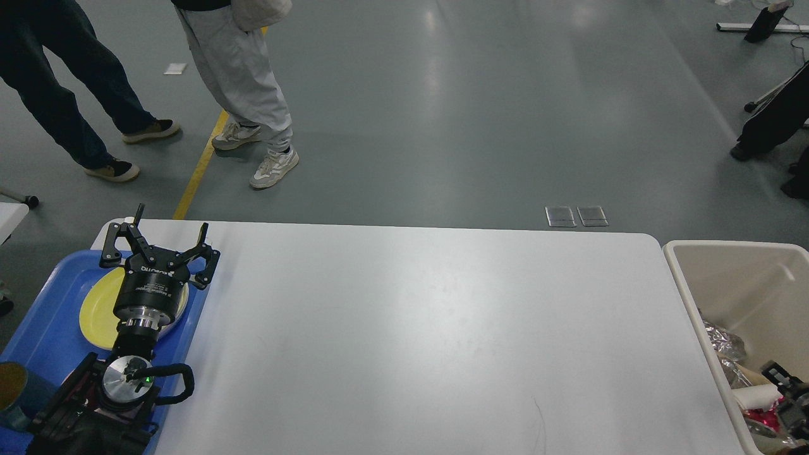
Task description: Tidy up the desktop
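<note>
White maker's lettering printed on the black round body of the left hand (158, 248), upside down from this view, apparently "DH-Robotics". Smaller white lines of print just below it on the same body, too small to read. No other readable text, number or sign anywhere else in view.

We see a white surface (430, 341) with rounded corners; a blue tray (44, 328) lies on its left end.
</note>
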Robot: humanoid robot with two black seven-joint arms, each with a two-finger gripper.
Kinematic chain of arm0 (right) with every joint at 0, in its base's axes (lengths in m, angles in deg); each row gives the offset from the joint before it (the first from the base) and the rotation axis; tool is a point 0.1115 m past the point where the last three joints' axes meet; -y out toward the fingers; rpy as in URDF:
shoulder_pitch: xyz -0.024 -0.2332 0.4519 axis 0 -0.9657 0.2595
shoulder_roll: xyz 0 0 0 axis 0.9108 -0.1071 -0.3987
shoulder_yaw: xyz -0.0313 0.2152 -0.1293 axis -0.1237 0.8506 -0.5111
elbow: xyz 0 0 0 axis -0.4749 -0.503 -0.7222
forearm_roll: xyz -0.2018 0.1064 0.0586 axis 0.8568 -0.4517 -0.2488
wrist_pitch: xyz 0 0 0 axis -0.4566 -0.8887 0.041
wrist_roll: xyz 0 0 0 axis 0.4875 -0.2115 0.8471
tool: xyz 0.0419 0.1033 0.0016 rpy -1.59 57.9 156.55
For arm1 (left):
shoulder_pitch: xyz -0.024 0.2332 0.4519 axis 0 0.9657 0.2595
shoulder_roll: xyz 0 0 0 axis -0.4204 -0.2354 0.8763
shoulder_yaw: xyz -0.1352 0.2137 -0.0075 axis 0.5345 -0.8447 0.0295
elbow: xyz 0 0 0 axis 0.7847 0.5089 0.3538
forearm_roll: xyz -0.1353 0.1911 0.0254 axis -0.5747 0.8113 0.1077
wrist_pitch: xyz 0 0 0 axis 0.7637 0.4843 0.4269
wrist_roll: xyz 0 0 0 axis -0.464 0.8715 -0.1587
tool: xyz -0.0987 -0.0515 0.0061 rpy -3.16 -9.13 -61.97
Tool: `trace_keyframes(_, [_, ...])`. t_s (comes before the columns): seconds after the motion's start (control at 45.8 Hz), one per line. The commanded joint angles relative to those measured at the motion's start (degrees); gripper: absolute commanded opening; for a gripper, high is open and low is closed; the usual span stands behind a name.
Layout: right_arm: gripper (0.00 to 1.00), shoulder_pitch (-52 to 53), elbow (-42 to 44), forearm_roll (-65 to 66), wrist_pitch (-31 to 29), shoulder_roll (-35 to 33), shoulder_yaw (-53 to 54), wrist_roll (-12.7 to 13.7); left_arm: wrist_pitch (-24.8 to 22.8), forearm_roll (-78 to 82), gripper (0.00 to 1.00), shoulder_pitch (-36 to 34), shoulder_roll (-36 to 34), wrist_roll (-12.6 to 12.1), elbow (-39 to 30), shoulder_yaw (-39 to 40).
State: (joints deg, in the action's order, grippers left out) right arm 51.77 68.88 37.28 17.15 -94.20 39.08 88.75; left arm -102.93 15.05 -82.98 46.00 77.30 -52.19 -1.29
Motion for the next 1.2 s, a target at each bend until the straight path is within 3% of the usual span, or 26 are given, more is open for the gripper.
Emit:
trace_keyframes(0.0, [1.0,0.0,0.1,-0.2,0.0,0.0,0.0,0.0,0.0,0.0,0.97,0.0,0.0,0.0,0.0,0.0])
trace_keyframes(0.131, [1.0,1.3,-0.1,-0.4,0.0,-0.6,6.0,0.0,0.0,0.0,0.97,0.0,0.0,0.0,0.0,0.0])
trace_keyframes(0.349, [1.0,10.1,-3.6,-0.3,0.0,-3.8,34.9,-0.3,0.0,0.0,0.97,0.0,0.0,0.0,0.0,0.0])
trace_keyframes(0.611, [1.0,14.5,-25.4,-0.3,-0.3,-15.9,70.4,-0.5,0.0,0.0,0.97,0.0,0.0,0.0,0.0,-0.1])
trace_keyframes(0.764, [1.0,9.8,-36.5,0.3,-0.8,-16.8,83.8,-1.2,0.0,0.0,0.97,0.0,0.0,0.0,0.0,0.0])
trace_keyframes(0.874, [1.0,5.7,-40.4,5.1,-2.8,-14.4,94.0,-3.9,0.0,0.0,0.97,0.0,0.1,0.0,0.0,0.0])
trace_keyframes(0.939, [1.0,2.3,-42.0,10.3,-4.1,-10.5,100.4,-7.1,0.0,0.0,0.97,0.0,0.0,0.0,0.0,0.0])
trace_keyframes(1.048, [1.0,-3.9,-43.5,20.6,-7.6,-3.6,113.8,-14.7,0.0,0.0,0.97,0.0,0.1,0.1,0.0,0.0])
trace_keyframes(1.179, [1.0,-10.1,-46.9,31.7,-10.9,5.0,126.0,-19.2,0.0,0.0,0.97,0.0,0.0,0.1,0.0,0.0])
